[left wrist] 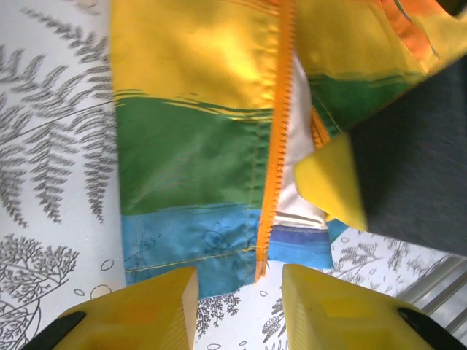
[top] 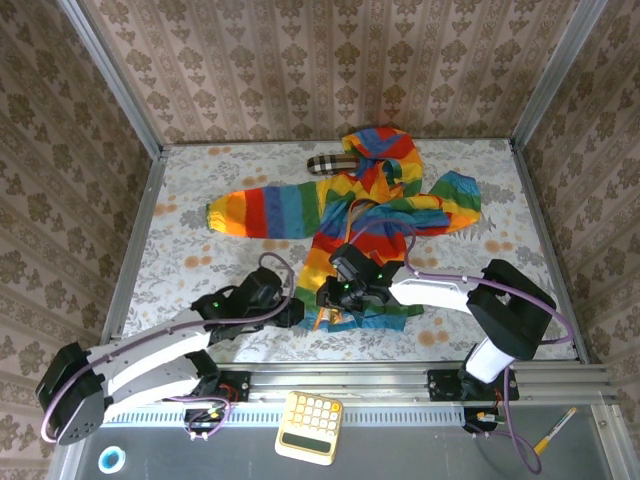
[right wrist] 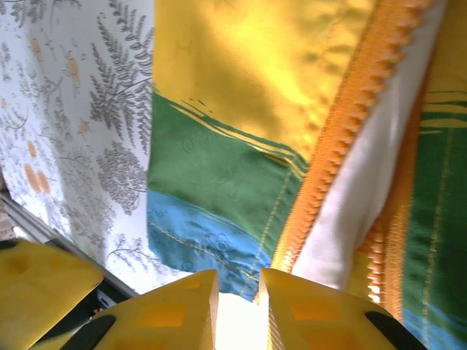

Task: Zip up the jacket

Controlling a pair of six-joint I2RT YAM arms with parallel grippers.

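Currently: both grippers at the hem of the rainbow-striped jacket (top: 375, 205), front open.
Jacket lies on the floral table (top: 190, 260), hood far, hem near. Left gripper (left wrist: 238, 281): jaws spread, just below the orange zipper (left wrist: 275, 131), gripping nothing. Right gripper (right wrist: 239, 281): jaws nearly together at the hem; cannot tell if fabric is pinched.

This is a robotics lab test booth. A table under a fern-print cloth (top: 200, 270) is boxed in by wallpapered panels (top: 330, 60) on metal framing (top: 110, 85). The left arm (top: 150, 360) and right arm (top: 440, 290) are bolted to a rail (top: 350, 381) at the near edge. On the near ledge lie a calculator (top: 309, 427), a pen (top: 553, 432) and what may be a tape roll (top: 111, 460).
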